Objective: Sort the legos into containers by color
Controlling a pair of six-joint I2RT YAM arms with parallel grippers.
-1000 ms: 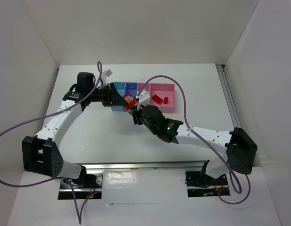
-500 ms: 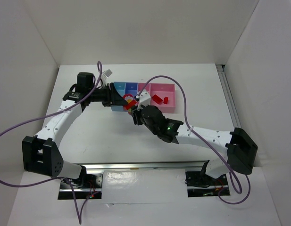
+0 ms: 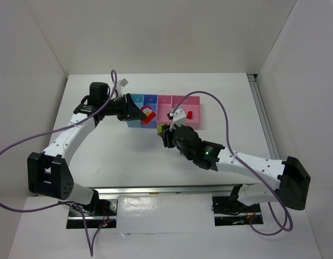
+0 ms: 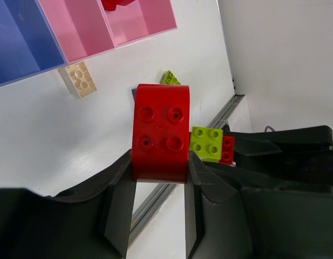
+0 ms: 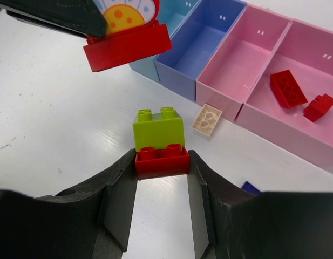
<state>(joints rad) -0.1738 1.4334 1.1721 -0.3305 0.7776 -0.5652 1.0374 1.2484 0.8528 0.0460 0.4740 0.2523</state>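
Observation:
My left gripper [image 3: 148,118] is shut on a large red lego [image 4: 161,132] with a flower picture on its face, and holds it in the air in front of the darker blue bin. My right gripper [image 5: 162,168] is shut on a small red lego [image 5: 162,161] with a yellow-green lego [image 5: 158,129] stuck on it. It is just right of the left gripper. The row of bins runs light blue, darker blue [image 5: 204,46], narrow pink [image 5: 247,54], wider pink [image 5: 317,143]. Two red legos [image 5: 289,88] lie in the wider pink bin. A tan lego [image 5: 207,119] lies on the table by the narrow pink bin.
A dark blue-purple lego [image 5: 251,188] lies on the table, mostly hidden behind my right finger. In the left wrist view a yellow-green corner [image 4: 170,79] shows on the table beyond the large red lego. White walls close in the table on three sides.
My right gripper has moved a little to the right, away from the left gripper, and its arm has swung rightward. The left gripper has barely moved.

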